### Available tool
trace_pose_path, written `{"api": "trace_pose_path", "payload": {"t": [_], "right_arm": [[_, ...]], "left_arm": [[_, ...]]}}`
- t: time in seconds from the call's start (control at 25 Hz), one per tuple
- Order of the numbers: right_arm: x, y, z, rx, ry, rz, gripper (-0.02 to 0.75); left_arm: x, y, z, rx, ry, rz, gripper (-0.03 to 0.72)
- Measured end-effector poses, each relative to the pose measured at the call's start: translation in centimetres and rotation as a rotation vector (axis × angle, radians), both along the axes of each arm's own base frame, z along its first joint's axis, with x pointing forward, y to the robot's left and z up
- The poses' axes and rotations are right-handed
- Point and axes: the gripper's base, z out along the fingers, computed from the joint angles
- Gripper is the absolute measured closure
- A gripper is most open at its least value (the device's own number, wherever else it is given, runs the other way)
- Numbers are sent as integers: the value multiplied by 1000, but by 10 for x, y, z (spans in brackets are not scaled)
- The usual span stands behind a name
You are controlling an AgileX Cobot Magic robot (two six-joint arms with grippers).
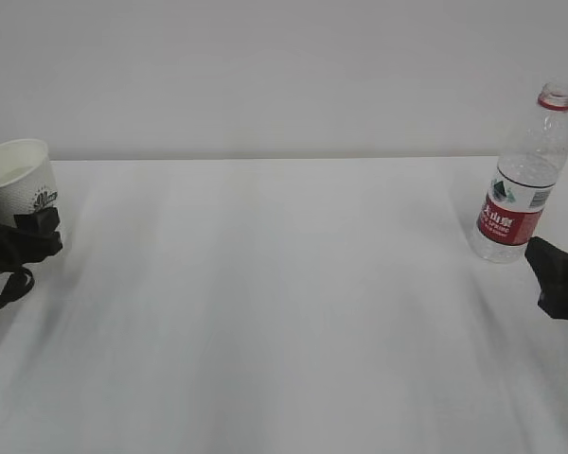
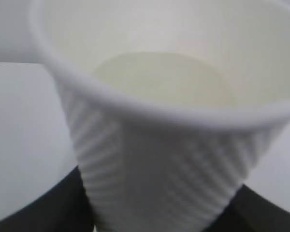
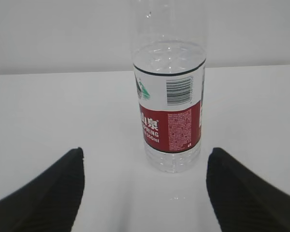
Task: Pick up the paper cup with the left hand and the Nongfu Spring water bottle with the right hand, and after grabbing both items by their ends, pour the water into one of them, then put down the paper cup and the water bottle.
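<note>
The white ribbed paper cup (image 1: 19, 180) is at the far left, leaning slightly, and a pale pool of water (image 2: 159, 77) shows inside it. My left gripper (image 1: 33, 227) is shut on the cup's lower end, with black fingers (image 2: 48, 208) pressed against both sides of the wall. The cup's foot is hidden. The Nongfu Spring water bottle (image 1: 523, 180) stands upright and uncapped at the far right, with no water visible in it. My right gripper (image 1: 559, 279) sits just in front of the bottle (image 3: 169, 106) and stands open (image 3: 145, 188), touching nothing.
The white table (image 1: 284, 312) runs back to a plain white wall. A few water droplets (image 3: 176, 198) lie on the table in front of the bottle. Black cables (image 1: 0, 284) hang by the left arm.
</note>
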Motion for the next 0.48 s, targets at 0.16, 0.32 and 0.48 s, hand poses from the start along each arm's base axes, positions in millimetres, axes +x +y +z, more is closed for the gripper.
{"api": "trace_pose_path", "payload": {"t": [0.16,0.32,0.48], "right_arm": [[0,0,0,0,0,0,145],[0,0,0,0,0,0,145],[0,0,0,0,0,0,145]], "left_arm": [[11,0,-1,-2,-20,0,262],[22,0,5,-2,-58,-1,262],[32,-1,0,-2,-71,-1,262]]}}
